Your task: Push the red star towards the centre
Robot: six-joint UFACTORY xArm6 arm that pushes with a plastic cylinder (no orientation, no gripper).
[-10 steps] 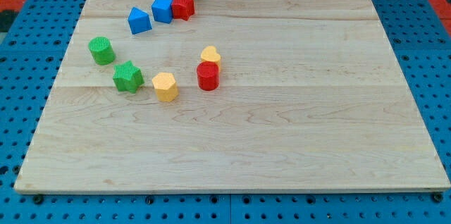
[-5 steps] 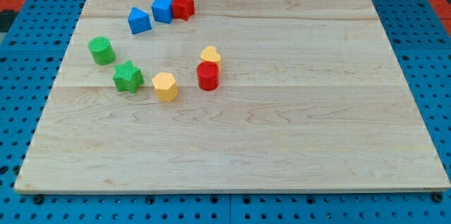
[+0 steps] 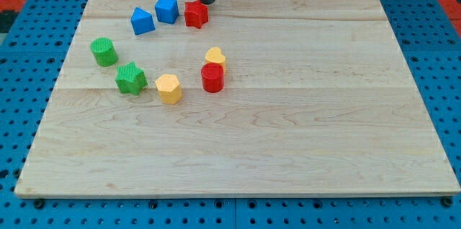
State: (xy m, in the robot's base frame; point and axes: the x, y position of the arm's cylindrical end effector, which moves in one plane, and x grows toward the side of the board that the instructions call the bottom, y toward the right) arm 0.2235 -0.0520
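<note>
A pale wooden board, the counter [image 3: 302,114], fills most of the frame and lies on a blue perforated base [image 3: 21,114]. My tip [image 3: 207,2], the lower end of a straight dark rod coming down from the top edge of the frame, stands near the top edge of the counter, just above and slightly to the right of the small red star-shaped block [image 3: 195,14]; whether it touches the star or sits just beside it cannot be made out. There is no claw on this arm (the rod is all there is), so no opening or closing state can be told. The red star lies in the upper left-centre part of the frame, far above the counter's middle. Just to its left, with a small gap, sits a blue cube-like block [image 3: 166,9], and further left and a little lower a second blue block with a peaked top [image 3: 142,21]. Down the left side stand a green cylinder [image 3: 104,51] and, below it to the right, a green star [image 3: 130,78]. To the right of the green star is a yellow hexagonal block [image 3: 169,88], and right of that a red cylinder [image 3: 212,78] with another yellow block [image 3: 215,57] touching it from above.
</note>
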